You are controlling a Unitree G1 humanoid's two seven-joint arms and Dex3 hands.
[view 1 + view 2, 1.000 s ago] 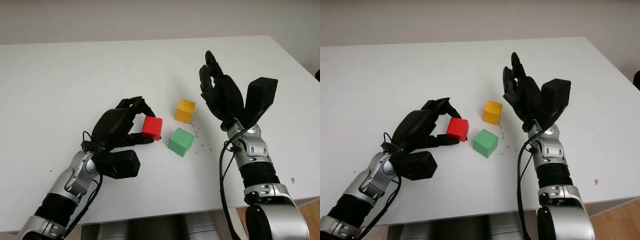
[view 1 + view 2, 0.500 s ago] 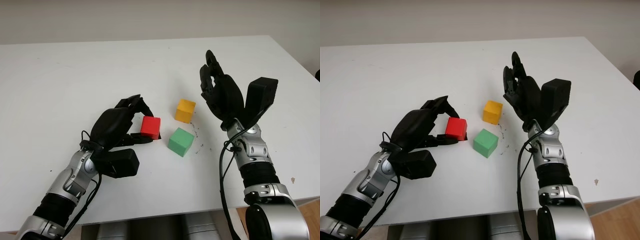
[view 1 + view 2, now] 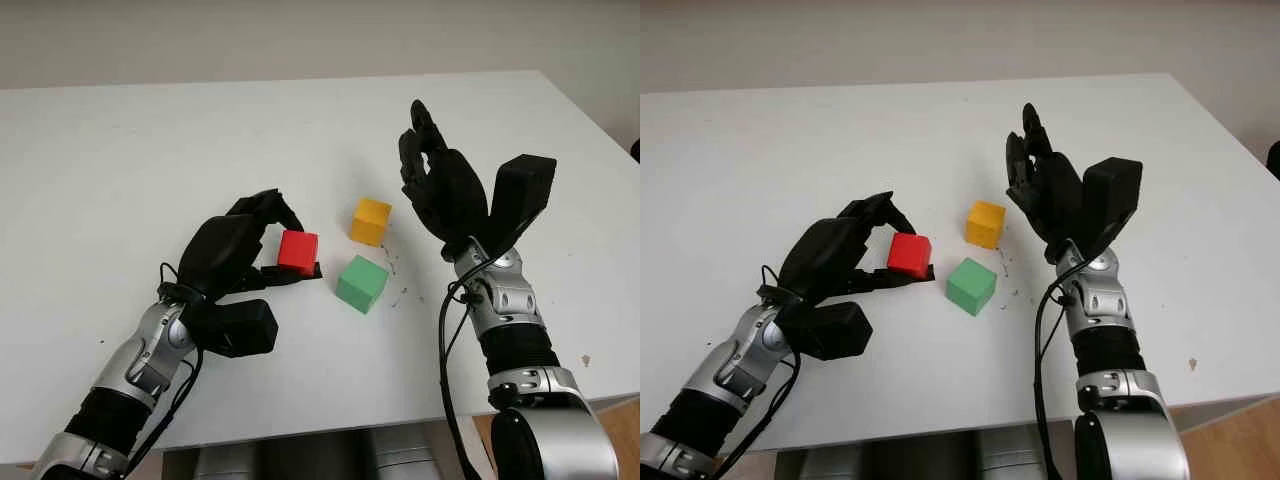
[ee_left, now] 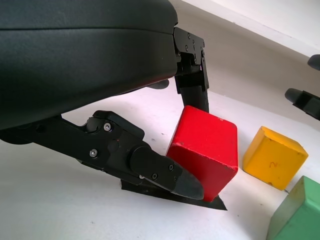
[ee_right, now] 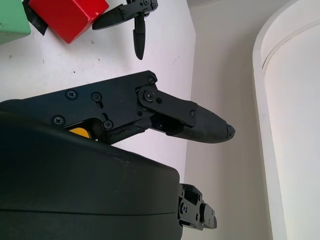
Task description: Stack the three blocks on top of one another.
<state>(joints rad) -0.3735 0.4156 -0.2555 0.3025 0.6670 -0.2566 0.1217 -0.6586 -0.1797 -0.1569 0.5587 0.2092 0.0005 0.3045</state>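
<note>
Left hand [image 3: 240, 255] fingers pinching red block [image 3: 298, 251], resting on table [image 3: 150, 160]. Right hand [image 3: 440, 190] raised beside yellow block [image 3: 371, 220], holding nothing.

The red block [image 4: 202, 148] has a smooth, slightly glossy painted face with worn, rounded edges. The yellow block [image 4: 272, 156] and green block [image 4: 295, 212] look matt and painted. The tabletop [image 3: 150, 150] is smooth matt white, with faint specks. The left hand [image 3: 235, 255] and right hand [image 3: 440, 185] have smooth black plastic shells with small metal screws; the forearms are brushed silver metal.
</note>
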